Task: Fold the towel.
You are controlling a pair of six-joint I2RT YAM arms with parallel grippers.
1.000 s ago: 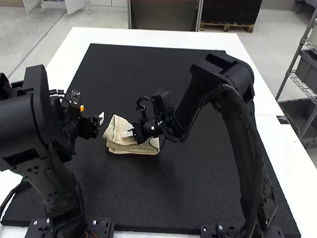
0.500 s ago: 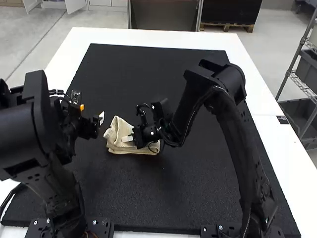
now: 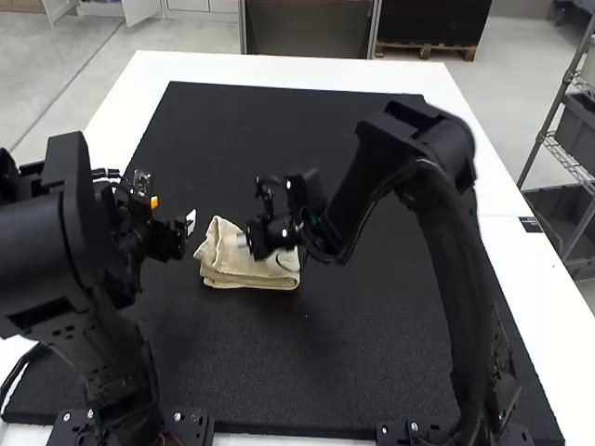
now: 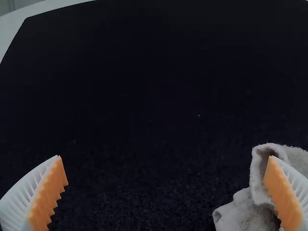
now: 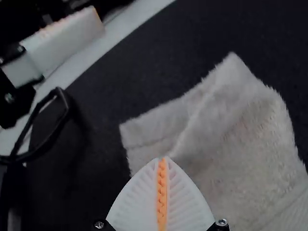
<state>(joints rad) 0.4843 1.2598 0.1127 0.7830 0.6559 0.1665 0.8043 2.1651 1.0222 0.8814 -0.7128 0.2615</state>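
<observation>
A: Towel folding at a white table; where does the cloth lie?

B: The towel, cream and folded into a small bundle, rests on the black mat, between the two arms' bases and forward of them; its layered edge faces the bases, and the part nearest the left arm rises in a loose, crumpled fold with an opening in it.

A: And the grippers?

B: The right gripper is at the towel, reaching over it from the right arm's side; in its wrist view the right gripper is closed, orange pads pressed together, with pale cloth just beyond the tips; whether those tips touch it, I cannot tell.

A: On the other side?

B: The left gripper hovers just beside the bundle, a gap between them; its wrist view shows the left gripper open wide, nothing pinched, one finger overlapping the crumpled fold in that view.
</observation>
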